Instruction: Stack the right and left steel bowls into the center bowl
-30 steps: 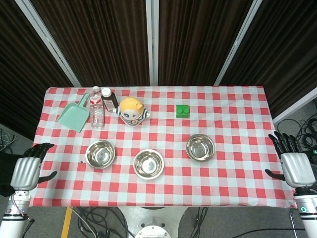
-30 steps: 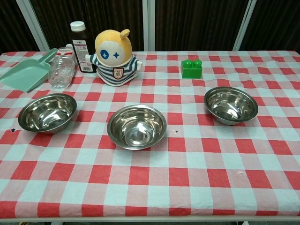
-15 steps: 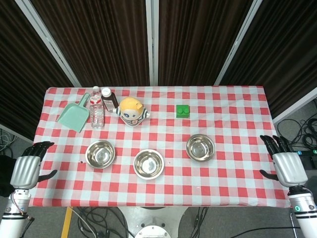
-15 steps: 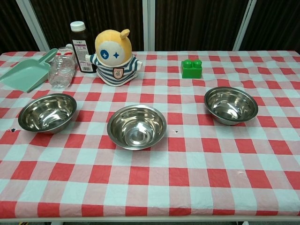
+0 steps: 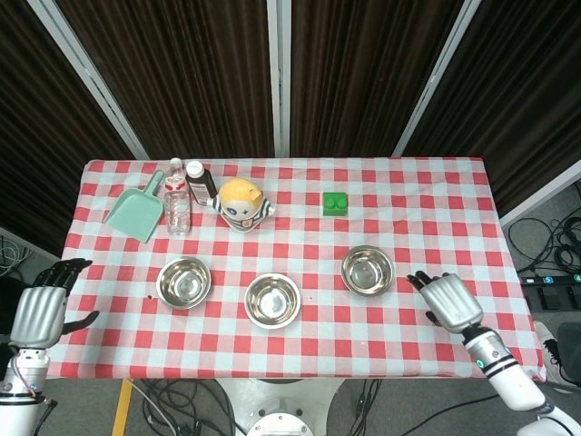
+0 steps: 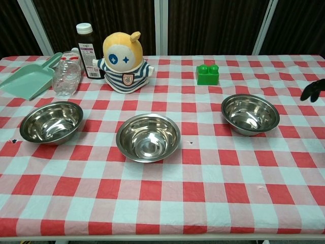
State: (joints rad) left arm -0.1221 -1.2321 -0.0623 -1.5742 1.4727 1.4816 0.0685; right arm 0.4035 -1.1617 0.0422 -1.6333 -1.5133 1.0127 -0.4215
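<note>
A lab: dark curtains (image 5: pixel 182 73), floor cables (image 5: pixel 545 245), checkered test table (image 5: pixel 408 204).

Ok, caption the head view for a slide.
Right hand open beside the right bowl; center bowl and left bowl untouched.

Steel bowls: three — left bowl (image 5: pixel 183 282), center bowl (image 5: pixel 272 301), right bowl (image 5: pixel 368 270), each separate, none nested.

Bottles: two — one clear plastic bottle (image 5: pixel 177 199), one dark brown bottle (image 5: pixel 201 181) with white cap.

Plush toy (image 5: pixel 241 203): one, yellow-headed, striped shirt.

Green building block (image 5: pixel 336 203): one.

Mint-green dustpan (image 5: pixel 136 212): one.

Desk (image 5: pixel 427 200): one, under a red-and-white checked cloth.

Robot hands: two — left robot hand (image 5: pixel 39 312), right robot hand (image 5: pixel 446 300).
</note>
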